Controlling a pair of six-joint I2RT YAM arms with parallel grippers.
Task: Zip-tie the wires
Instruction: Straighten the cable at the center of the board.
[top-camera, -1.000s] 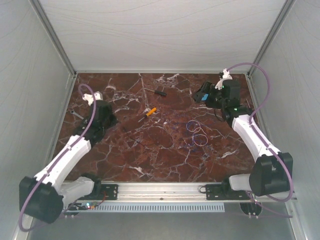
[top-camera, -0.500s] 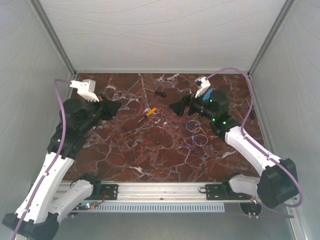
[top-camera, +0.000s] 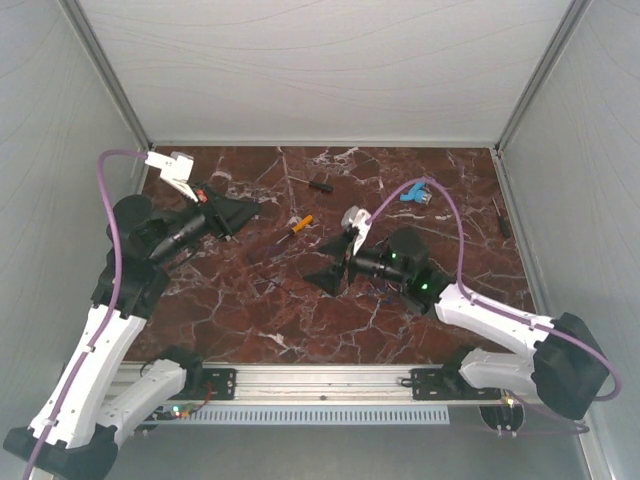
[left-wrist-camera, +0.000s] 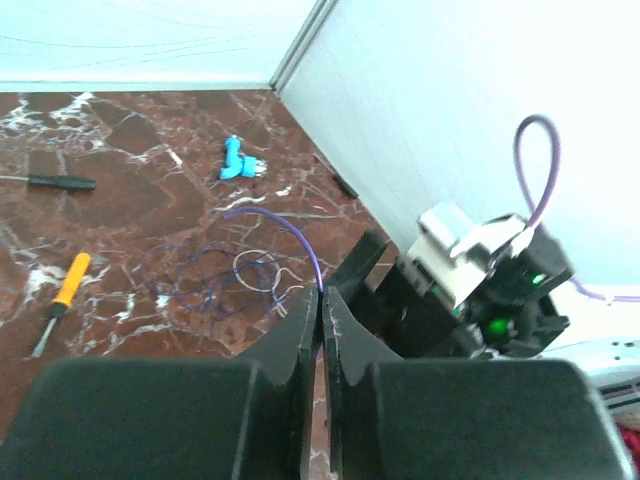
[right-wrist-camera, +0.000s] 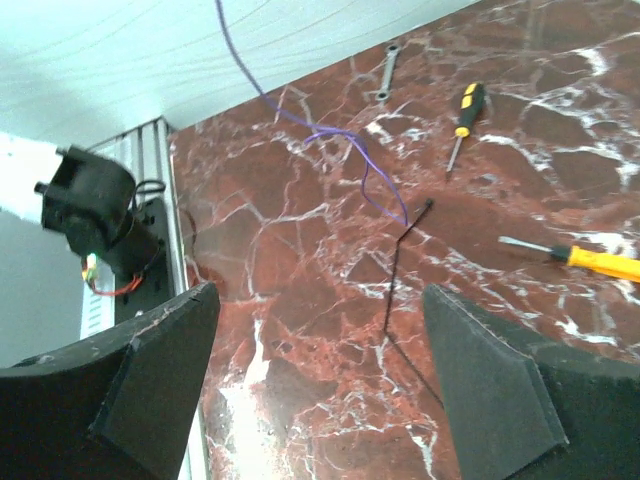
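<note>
The wires (left-wrist-camera: 225, 275) lie as a loose tangle of thin purple-blue and whitish loops on the marble; in the top view my right arm covers them. My left gripper (left-wrist-camera: 320, 296) (top-camera: 252, 206) is shut and raised at the left. A single thin purple wire (left-wrist-camera: 290, 225) (right-wrist-camera: 345, 140) enters between its fingertips and trails down to the table. It ends beside a thin black zip-tie-like strip (right-wrist-camera: 392, 290) lying flat. My right gripper (right-wrist-camera: 320, 300) (top-camera: 328, 260) hangs open over the table's middle, pointing left, with nothing between its fingers and the strip just ahead.
An orange-handled screwdriver (top-camera: 301, 223) (right-wrist-camera: 600, 262) lies near the middle, with a black-handled one (top-camera: 320, 184) behind it. A small blue part (top-camera: 412, 194) sits at the back right. A yellow-and-black screwdriver (right-wrist-camera: 465, 105) and a small wrench (right-wrist-camera: 385, 70) lie at the left. White walls enclose three sides.
My right arm swung from the back right corner to the table's middle, covering the wires in the top view, and its jaws narrowed slightly. My left arm lifted off the table, still shut.
</note>
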